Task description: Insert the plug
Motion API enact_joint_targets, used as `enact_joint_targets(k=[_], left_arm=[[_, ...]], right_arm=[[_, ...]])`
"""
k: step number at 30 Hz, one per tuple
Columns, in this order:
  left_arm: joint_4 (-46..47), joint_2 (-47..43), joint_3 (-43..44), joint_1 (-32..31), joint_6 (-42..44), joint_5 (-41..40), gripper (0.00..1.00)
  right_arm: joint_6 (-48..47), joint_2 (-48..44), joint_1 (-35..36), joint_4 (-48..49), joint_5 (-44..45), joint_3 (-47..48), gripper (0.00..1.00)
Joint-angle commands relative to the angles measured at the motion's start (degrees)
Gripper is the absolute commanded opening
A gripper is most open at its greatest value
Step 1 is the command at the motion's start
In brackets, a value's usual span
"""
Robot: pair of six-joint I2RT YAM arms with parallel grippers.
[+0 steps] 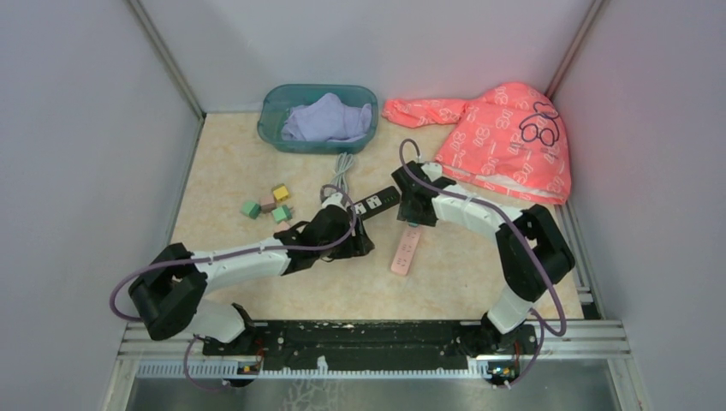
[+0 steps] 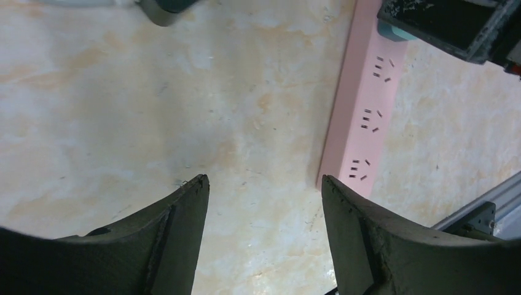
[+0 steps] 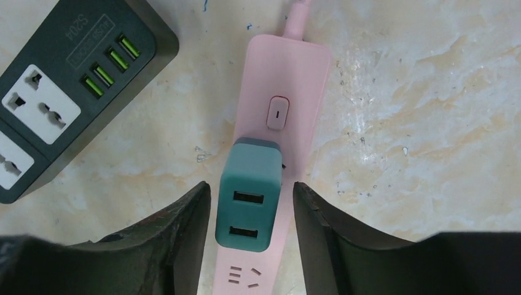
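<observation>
On the beige marbled tabletop (image 1: 231, 180), a teal square USB charger plug (image 3: 249, 196) stands on the long pink plastic power strip (image 3: 295, 74), just below its switch. The right gripper (image 3: 250, 187) straddles the plug, fingers spread and apart from it. The left gripper (image 2: 264, 181) hangs spread over bare table beside the strip.

I'm looking down past the right gripper (image 3: 250, 184) — its two dark fingers (image 3: 184, 239) are standing apart on either side of a teal charger (image 3: 247, 206), with a thin gap showing on each side. The charger is sitting on a pink power strip (image 3: 289, 80), just below its switch (image 3: 278, 114), two USB ports facing me. A black power strip (image 3: 92, 98) with green ports is lying to the left on the marbled table (image 3: 418, 110) — apart from the pink one.
</observation>
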Motion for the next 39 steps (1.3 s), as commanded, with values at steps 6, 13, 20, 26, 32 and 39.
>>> enact_joint_targets(k=[6,13,20,26,32,39], left_arm=[[-8.62,-9.68,-3.16,6.58,0.93,-5.98,0.77],[-14.35,-16.11,-3.54,12.32,2.23,-9.55,0.81],[-20.29,-18.76,-2.73,19.71,2.07,-13.40,0.87],[-23.16,-16.66,-1.81,24.31,0.22,-16.23,0.92],[-26.41,-11.56,0.30,25.95,-4.16,-20.21,0.97],[-23.92,-6.11,1.78,26.79,-6.06,-20.21,0.94]], right_arm=[[-3.22,-8.21,-0.31,0.25,-2.72,0.07,0.66],[-8.65,-16.82,-0.55,4.99,-2.93,-4.61,0.86],[-13.94,-24.31,-0.86,12.74,-2.34,-10.79,0.99],[-16.55,-28.94,-0.95,17.55,-2.25,-14.58,0.99],[-17.35,-32.39,-0.95,19.38,-1.13,-17.81,0.99],[-16.99,-33.50,-1.03,19.52,-0.91,-20.27,0.99]])
